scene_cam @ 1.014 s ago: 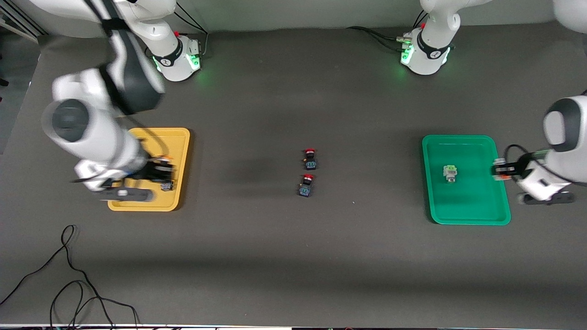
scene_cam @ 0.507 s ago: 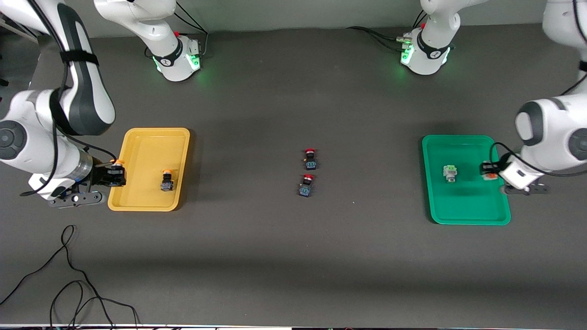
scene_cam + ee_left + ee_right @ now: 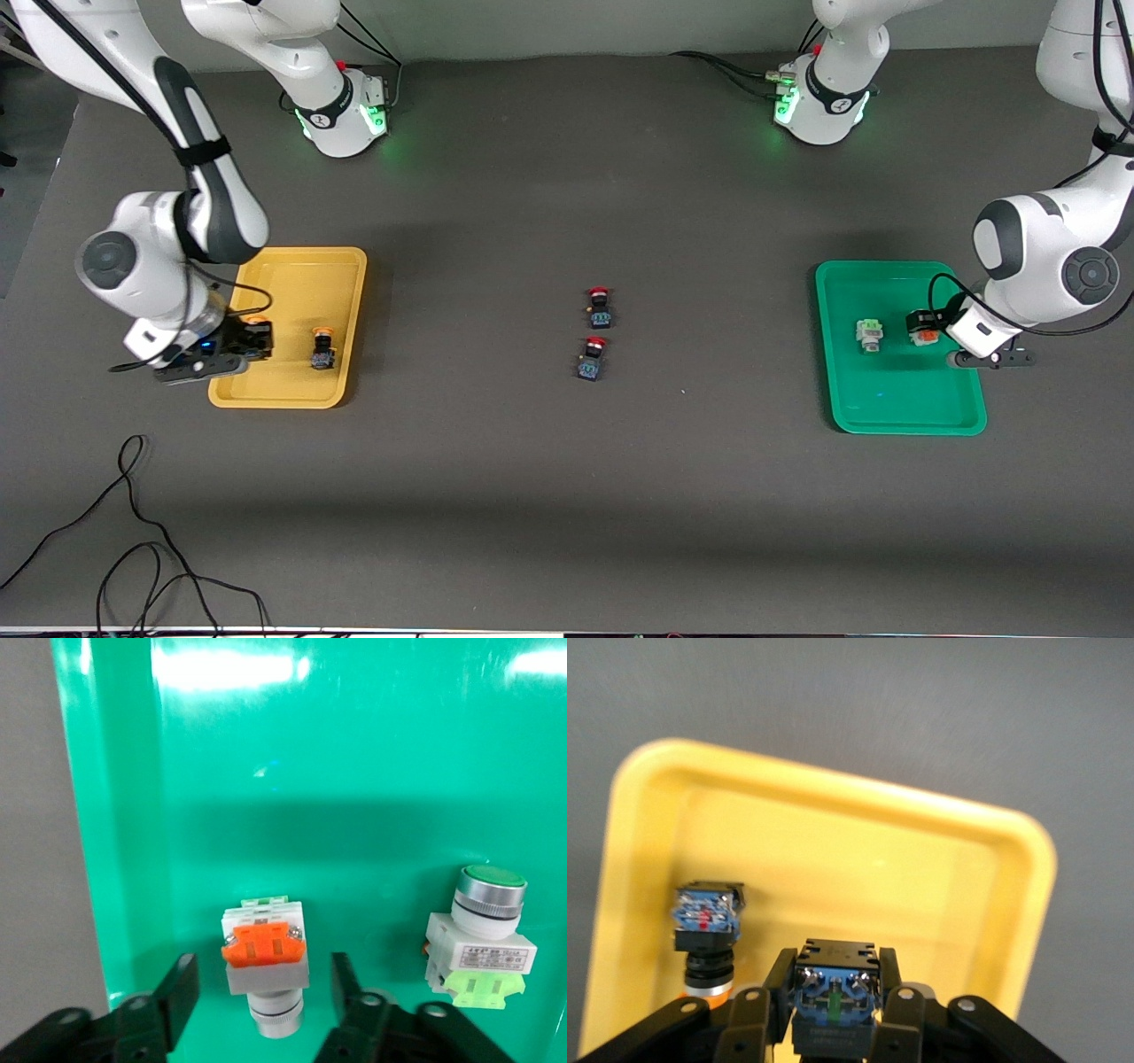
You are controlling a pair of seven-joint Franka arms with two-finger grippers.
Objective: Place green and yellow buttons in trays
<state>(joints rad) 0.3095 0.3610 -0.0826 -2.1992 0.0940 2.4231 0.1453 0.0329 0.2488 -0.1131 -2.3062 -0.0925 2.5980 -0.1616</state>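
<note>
1. The dark worktop (image 3: 496, 496) is seen carrying a yellow tray (image 3: 292, 275) toward the right arm's end and a green tray (image 3: 886, 408) toward the left arm's end.
2. The right pincer (image 3: 833, 1014) is held over the yellow tray, pinched on a dark-bodied switch (image 3: 835, 997); a second orange-capped switch (image 3: 322, 347) lies in that tray.
3. The left pincer (image 3: 261, 992) is spread around the orange-part white switch (image 3: 264, 961) in the green tray, fingers (image 3: 177, 988) apart from it, beside the green-part white switch (image 3: 869, 334).
4. Two red-capped switches (image 3: 599, 307) rest mid-worktop.

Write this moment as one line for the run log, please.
left gripper: open around orange-part button in green tray | right gripper: shut on yellow button over yellow tray
</note>
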